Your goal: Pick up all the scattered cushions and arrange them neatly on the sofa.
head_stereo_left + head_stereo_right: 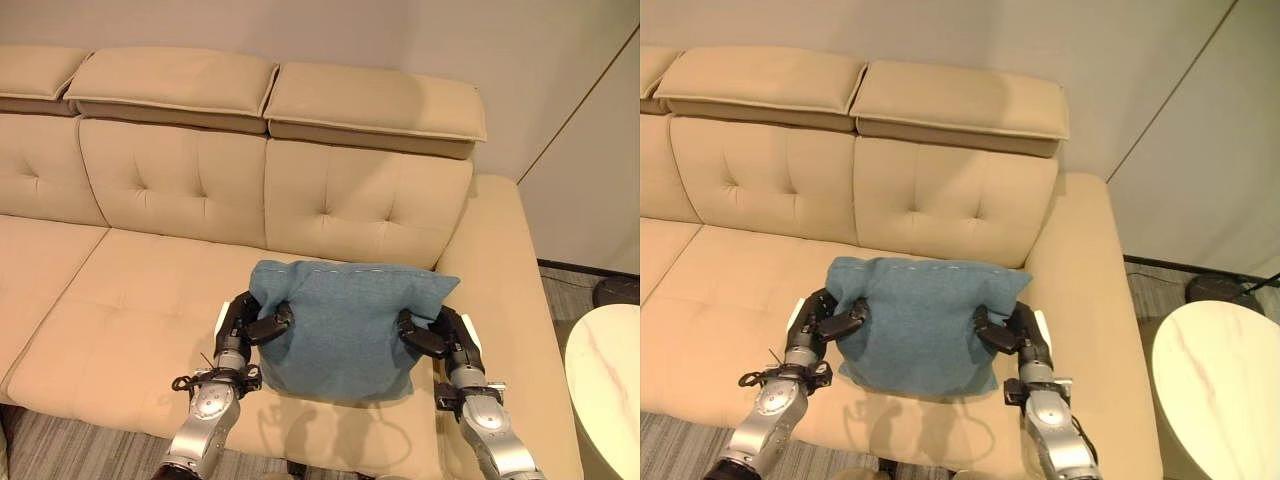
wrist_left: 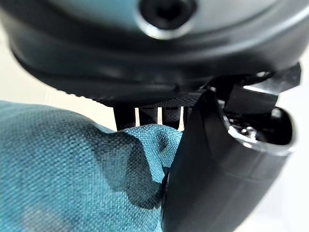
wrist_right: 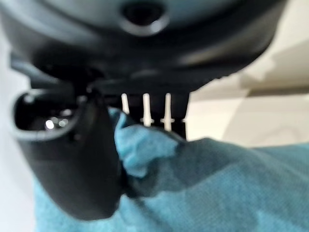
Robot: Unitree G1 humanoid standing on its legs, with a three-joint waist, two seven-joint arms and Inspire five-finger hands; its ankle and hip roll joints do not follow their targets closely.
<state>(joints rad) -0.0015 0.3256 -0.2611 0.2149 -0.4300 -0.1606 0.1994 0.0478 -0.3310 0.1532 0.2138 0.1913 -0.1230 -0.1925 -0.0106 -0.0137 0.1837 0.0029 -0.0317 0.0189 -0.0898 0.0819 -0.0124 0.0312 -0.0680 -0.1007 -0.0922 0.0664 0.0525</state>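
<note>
Left hand: the cushion's left edge is pinched between thumb and fingers, as is confirmed in the left wrist view, where teal cloth is bunched against the thumb. The edge is probably gripped so that the soft body can be steered without slipping.

Cushion: a teal cushion is held between both hands above the front of the sofa's right-hand seat, tilted with its top edge toward the backrest. The two-sided hold is judged to keep it square for setting down.

Right hand: the cushion's right edge is clamped the same way; cloth is seen folded between thumb and fingers in the right wrist view.

Sofa: a beige tufted sofa with raised headrests is seen; its left portion is cut off by the frame.

Round table: a pale table stands to the right, partly cut off.

Hidden: whether the cushion's lower edge touches the seat cannot be told. The fingertips behind the cloth are concealed. Other scattered cushions cannot be made out.
</note>
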